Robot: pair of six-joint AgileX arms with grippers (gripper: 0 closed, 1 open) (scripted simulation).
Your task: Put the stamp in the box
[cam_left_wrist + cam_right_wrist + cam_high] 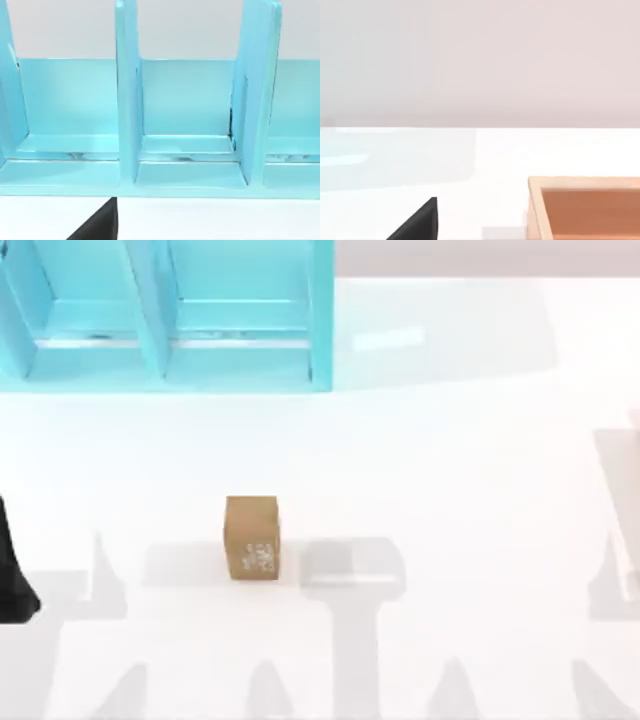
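Right now the stamp (252, 537), a small tan-brown cube, sits alone on the white table (450, 460), a bit left of the middle in the top view, with faint whitish markings on its near face. It stands square on the surface, nothing touching it. Behind it, at the far left of the table, stands a light blue divided rack (170, 315), its upright partitions splitting it into open compartments; the stamp is well apart from it. The left wrist view looks straight into that rack (187, 110). The left arm (12, 570) shows as a dark shape at the left edge of the table, well clear of the stamp; whether its fingers are spread or closed I cannot tell. In the right wrist view, the corner of an orange-tan box (585, 205) with a pale rim rests on the table; I cannot tell the right gripper's state either.
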